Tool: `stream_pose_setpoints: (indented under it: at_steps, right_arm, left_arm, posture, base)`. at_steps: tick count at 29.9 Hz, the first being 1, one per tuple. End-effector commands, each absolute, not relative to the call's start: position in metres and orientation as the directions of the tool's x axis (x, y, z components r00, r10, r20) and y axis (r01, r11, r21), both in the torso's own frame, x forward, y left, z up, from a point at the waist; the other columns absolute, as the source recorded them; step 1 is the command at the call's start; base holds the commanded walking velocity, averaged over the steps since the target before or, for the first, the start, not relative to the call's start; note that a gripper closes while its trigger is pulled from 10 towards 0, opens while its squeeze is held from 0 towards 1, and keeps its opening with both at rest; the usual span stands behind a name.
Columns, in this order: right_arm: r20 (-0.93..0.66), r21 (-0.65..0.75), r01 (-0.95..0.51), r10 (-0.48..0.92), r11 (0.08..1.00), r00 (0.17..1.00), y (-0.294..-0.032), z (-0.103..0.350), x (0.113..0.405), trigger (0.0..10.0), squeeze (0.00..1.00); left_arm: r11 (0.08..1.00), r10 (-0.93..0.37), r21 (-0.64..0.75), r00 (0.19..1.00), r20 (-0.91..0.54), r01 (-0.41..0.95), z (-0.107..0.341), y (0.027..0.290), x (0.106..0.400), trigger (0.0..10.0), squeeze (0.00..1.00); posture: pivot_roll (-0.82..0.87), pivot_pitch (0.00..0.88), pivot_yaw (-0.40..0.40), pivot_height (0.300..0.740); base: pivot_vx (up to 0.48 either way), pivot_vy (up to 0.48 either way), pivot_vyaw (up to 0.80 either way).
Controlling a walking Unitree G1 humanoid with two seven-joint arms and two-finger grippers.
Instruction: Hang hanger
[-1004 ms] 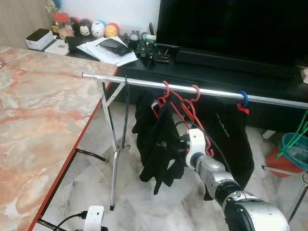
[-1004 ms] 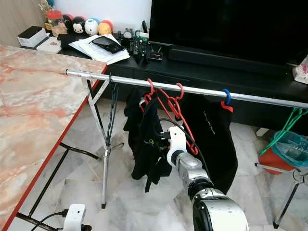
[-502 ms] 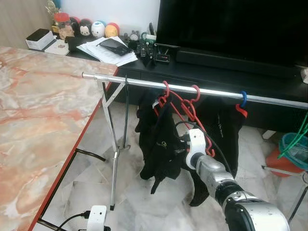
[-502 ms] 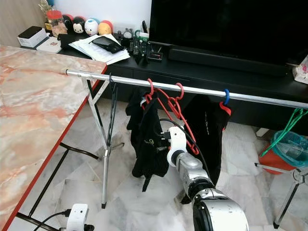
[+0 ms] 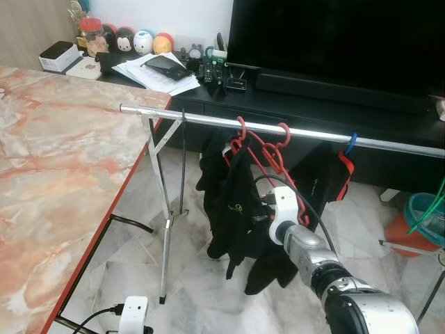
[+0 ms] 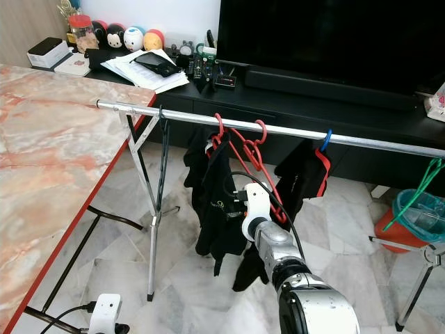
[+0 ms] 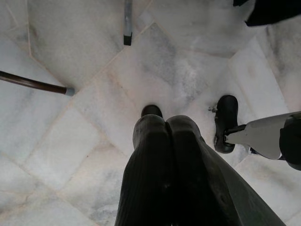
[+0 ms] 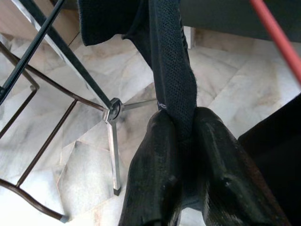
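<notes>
A silver rail [image 5: 201,119] on a folding rack carries two red hangers [image 5: 272,154], their hooks side by side. A black garment [image 5: 233,198] hangs from them. My right gripper [image 8: 181,125] is shut on a strip of that garment [image 8: 171,70], just below the rail, and in the eye views the cloth hides its fingers beyond the white wrist [image 5: 281,209]. A blue-hooked hanger [image 5: 350,143] further right holds a black, red-edged garment [image 5: 323,177], bunched up short. My left gripper [image 7: 165,126] hangs shut over the floor tiles.
A marble table [image 5: 55,167] with a red edge fills the left. Behind the rail is a black TV stand [image 5: 313,104] with papers and figurines. My white left wrist hangs over the floor. A teal basket [image 5: 425,212] stands at the right.
The black garment on the blue-hooked hanger, which hung long and flat, has swung and bunched up short. My right gripper stays on the other garment, which shifted slightly.
</notes>
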State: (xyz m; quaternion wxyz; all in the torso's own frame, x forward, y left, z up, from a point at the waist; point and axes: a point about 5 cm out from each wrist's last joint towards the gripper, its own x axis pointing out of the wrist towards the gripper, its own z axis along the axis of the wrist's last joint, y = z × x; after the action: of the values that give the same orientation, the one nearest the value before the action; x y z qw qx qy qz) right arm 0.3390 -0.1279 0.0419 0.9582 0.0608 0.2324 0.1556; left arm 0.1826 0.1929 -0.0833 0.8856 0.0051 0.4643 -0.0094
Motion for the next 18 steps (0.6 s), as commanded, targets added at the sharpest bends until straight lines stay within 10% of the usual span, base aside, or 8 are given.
stream_pose_setpoints:
  at_steps: [1,3,18]
  right_arm:
    - [-0.384,0.195,-0.236,0.296,0.952,0.875,-0.137,0.046,0.341,0.7,0.00]
    - [-0.356,0.195,-0.245,0.301,0.950,0.885,-0.137,0.049,0.343,10.0,0.00]
    - [-0.150,0.191,-0.281,0.311,0.941,0.939,-0.143,0.060,0.339,10.0,0.00]
  left_arm:
    - [0.999,-0.018,0.000,0.551,-0.834,0.033,-0.086,0.193,0.177,10.0,0.00]
    - [0.999,-0.020,0.001,0.552,-0.834,0.039,-0.086,0.192,0.178,10.0,0.00]
    - [0.998,-0.038,-0.001,0.552,-0.833,0.066,-0.085,0.188,0.180,10.0,0.00]
  posture:
    - [0.06,0.057,-0.078,0.740]
    - [0.06,0.056,-0.076,0.740]
    - [0.03,0.043,-0.067,0.740]
  base:
    - [0.000,0.000,0.00]
    - [0.000,0.000,0.00]
    - [0.000,0.000,0.00]
